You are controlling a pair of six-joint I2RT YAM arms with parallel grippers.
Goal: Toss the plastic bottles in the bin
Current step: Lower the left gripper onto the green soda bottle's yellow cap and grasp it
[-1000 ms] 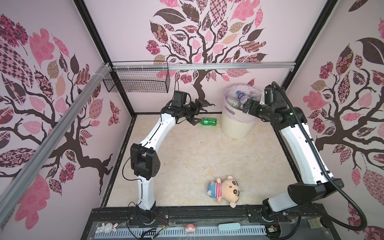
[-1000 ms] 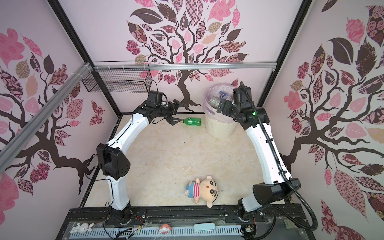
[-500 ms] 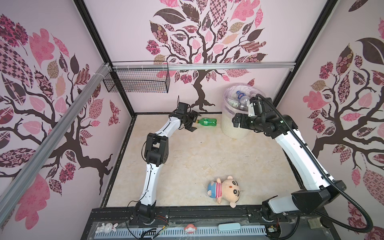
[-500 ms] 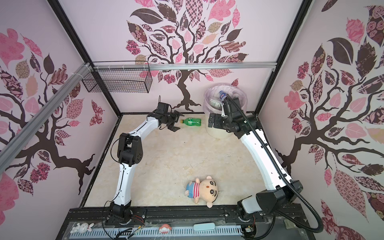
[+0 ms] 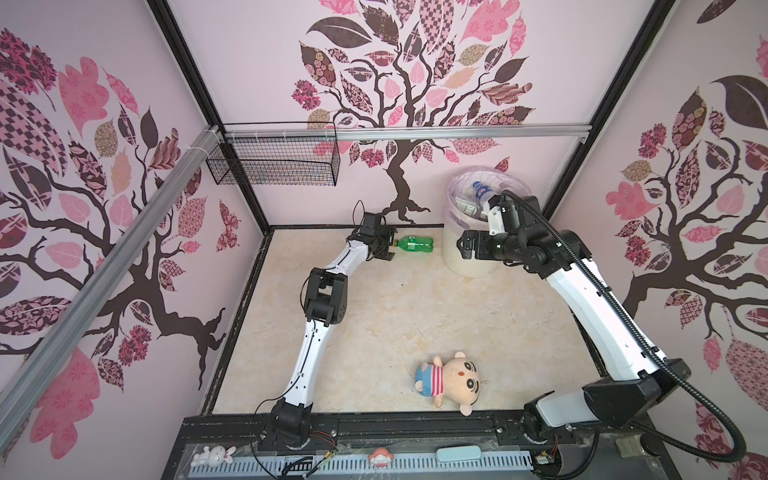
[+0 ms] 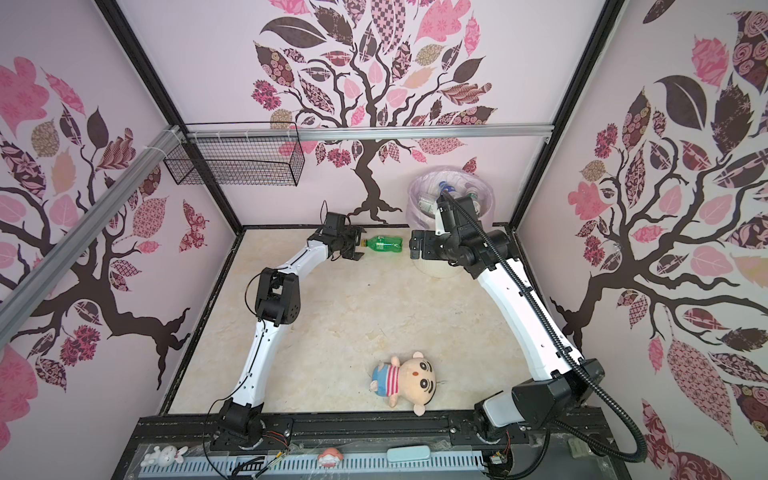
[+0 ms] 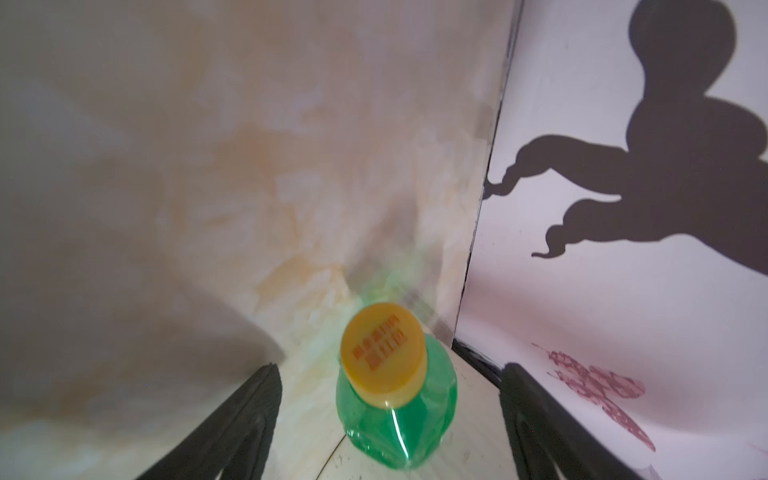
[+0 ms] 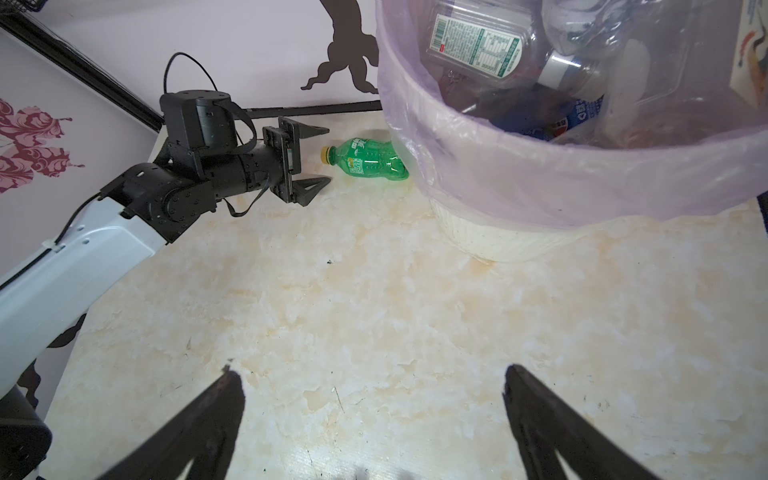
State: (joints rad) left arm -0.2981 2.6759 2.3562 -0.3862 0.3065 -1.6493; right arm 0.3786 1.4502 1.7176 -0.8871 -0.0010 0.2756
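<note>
Plastic bottles (image 8: 478, 45) lie in the bin (image 5: 469, 262), a green bottle (image 5: 415, 244) beside it; left end effector (image 5: 391, 243) and right end effector (image 8: 372, 372) gape.

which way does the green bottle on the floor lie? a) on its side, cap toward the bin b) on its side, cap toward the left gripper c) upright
b: the green bottle lies flat, yellow cap facing the left gripper, base toward the bin.

The yellow cap (image 7: 384, 353) of the green bottle (image 7: 399, 419) bears lettering too blurred to read.
</note>
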